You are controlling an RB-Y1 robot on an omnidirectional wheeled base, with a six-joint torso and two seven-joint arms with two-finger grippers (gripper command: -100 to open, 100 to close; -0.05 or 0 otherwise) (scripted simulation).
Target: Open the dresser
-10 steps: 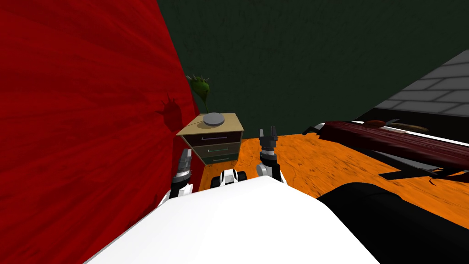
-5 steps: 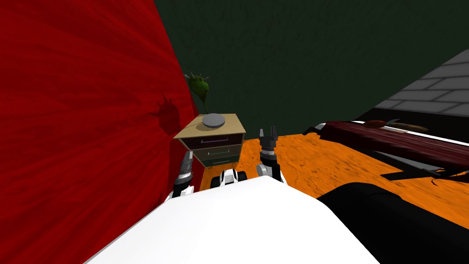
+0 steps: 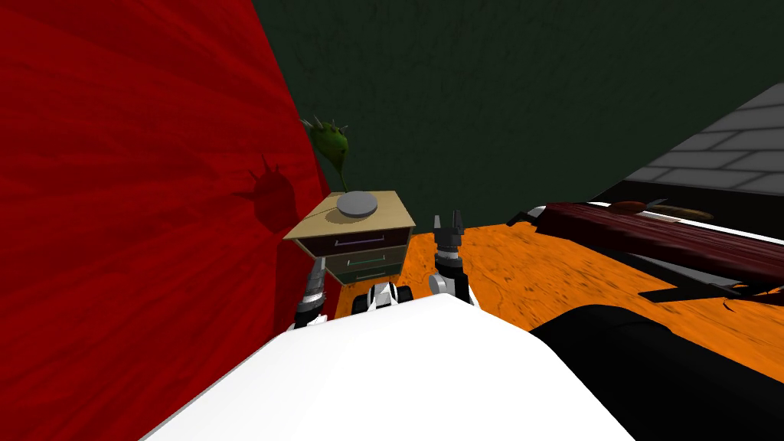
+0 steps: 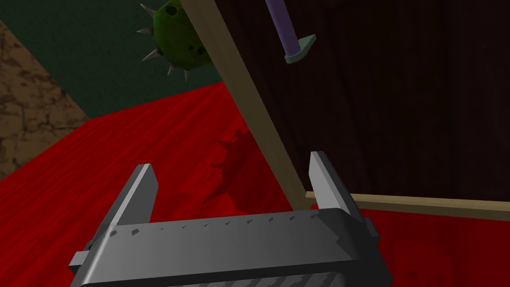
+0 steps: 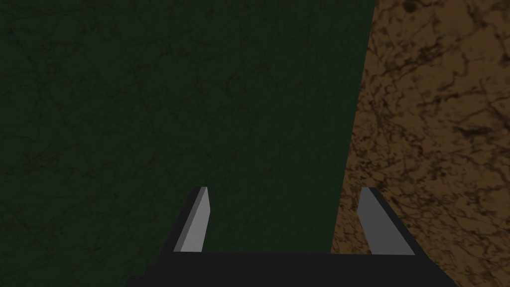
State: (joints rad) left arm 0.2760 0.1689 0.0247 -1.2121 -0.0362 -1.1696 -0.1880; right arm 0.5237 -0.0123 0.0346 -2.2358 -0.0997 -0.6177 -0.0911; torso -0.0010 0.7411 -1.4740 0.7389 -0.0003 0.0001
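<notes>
Now we face a small dresser of three drawers, just ahead of our left pincer, whose fingers stand wide and empty at its front corner. We judge it heavy and rigid; only a drawer should slide, best gripped by the thin stiff handle farther ahead. Our right pincer hangs wide, idle. Since a second ago we have edged closer.

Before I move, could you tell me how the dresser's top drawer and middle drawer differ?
The top drawer has a dark maroon front; the middle drawer is olive-brown. The top drawer's handle is purple; the middle drawer's handle is green. Both look shut.
</notes>
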